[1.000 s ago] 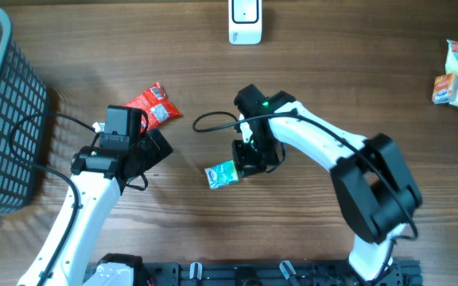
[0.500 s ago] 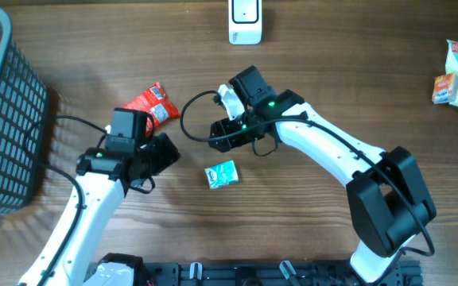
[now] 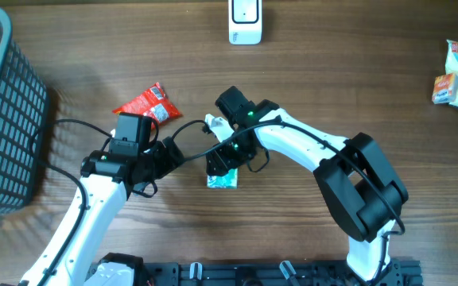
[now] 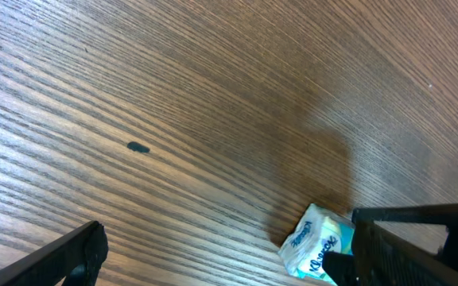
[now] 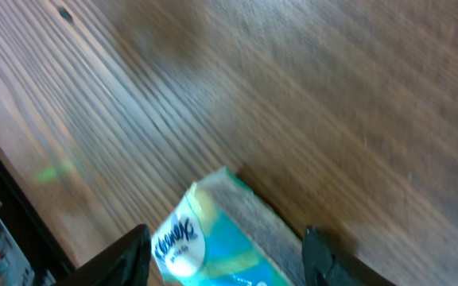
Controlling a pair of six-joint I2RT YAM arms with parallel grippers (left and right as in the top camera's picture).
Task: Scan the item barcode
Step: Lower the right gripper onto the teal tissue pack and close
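Right arm's swung back over the tissue pack (image 5: pixel 213 238) on the desk (image 3: pixel 332 79), right fingers (image 5: pixel 137 254) spread astride it to grab I'd guess, left fingers (image 4: pixel 70 258) wide open just beside, probably to help.

A brown wood-grain table (image 3: pixel 356 71) fills every view, evenly lit, with soft shadows on its surface.

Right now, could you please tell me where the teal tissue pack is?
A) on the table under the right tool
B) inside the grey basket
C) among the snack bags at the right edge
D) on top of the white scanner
A: the teal tissue pack lies on the wooden table, with the right tool open and straddling it.
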